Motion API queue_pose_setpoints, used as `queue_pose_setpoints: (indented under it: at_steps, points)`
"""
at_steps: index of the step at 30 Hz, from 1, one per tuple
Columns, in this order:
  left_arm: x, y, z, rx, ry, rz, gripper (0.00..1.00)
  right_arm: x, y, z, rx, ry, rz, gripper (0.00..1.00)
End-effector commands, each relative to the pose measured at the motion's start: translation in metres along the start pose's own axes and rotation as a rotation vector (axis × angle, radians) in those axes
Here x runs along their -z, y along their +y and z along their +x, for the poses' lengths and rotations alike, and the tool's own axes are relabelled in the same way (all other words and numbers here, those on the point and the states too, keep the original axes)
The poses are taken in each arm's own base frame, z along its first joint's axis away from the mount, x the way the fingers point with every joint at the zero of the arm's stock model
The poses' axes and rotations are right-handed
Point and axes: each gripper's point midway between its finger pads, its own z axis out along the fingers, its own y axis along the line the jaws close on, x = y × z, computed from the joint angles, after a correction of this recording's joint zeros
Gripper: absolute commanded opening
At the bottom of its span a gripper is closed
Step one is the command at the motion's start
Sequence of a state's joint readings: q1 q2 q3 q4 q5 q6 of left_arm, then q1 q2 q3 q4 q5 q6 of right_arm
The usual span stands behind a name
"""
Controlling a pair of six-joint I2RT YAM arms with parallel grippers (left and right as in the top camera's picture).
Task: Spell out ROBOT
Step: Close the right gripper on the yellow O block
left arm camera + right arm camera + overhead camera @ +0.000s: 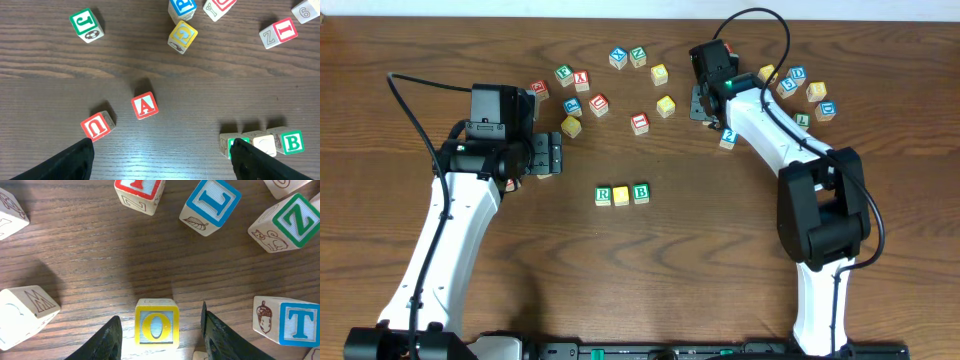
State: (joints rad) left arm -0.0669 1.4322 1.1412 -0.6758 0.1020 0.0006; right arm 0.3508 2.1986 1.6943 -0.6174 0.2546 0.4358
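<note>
**O Block Framed by the Right Claw, Not Yet Gripped**

The blocks are small wooden letter cubes; I judge them light, rigid and hard to damage. Their painted faces are smooth enough to slip if pinched on a corner, so the sound hold is square across two opposite side faces, low enough that the cube cannot pivot.

From the left edge of the table [720,250] across: the row begun at the centre is an R block [603,195], a yellow block [621,196] whose letter I cannot read from above, and a B block [641,192], set side by side. The O block [156,327] lies right of centre toward the far edge, hidden from above beneath the right wrist. A T block [298,322] lies near it on the right, apart from it, among loose cubes.

The left claw [162,143] hangs left of the row with its fingers wide apart; it holds nothing, and I see it touching nothing. An A block [145,106] lies on the wood ahead of it. The right claw [160,321] is spread about the O block, one finger on each side; bare wood shows between each finger and the cube, so it is open and not clamped. The cube sits roughly centred and square to the fingers, so closing should meet its side faces flatly. The risk I judge is the right finger nudging the T block.
</note>
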Motion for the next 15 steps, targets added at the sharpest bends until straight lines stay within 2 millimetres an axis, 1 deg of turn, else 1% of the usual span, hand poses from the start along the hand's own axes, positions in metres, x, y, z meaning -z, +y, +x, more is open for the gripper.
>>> queue_pose_setpoints:
  at_steps: [1,7,13,15]
  points:
    - [0.005,0.003,-0.003,0.001,-0.015,-0.010,0.86,-0.011,0.000,0.006,-0.016,0.021,0.008,0.46]
    - [0.005,0.003,-0.003,0.001,-0.016,-0.010,0.86,-0.022,0.003,0.015,-0.012,0.050,-0.003,0.46]
    - [0.005,0.003,-0.003,0.001,-0.016,-0.010,0.86,-0.023,0.003,0.014,-0.012,0.048,-0.004,0.45]
    - [0.005,0.003,-0.003,0.001,-0.015,-0.010,0.86,-0.023,0.003,0.014,-0.013,0.048,-0.004,0.43]
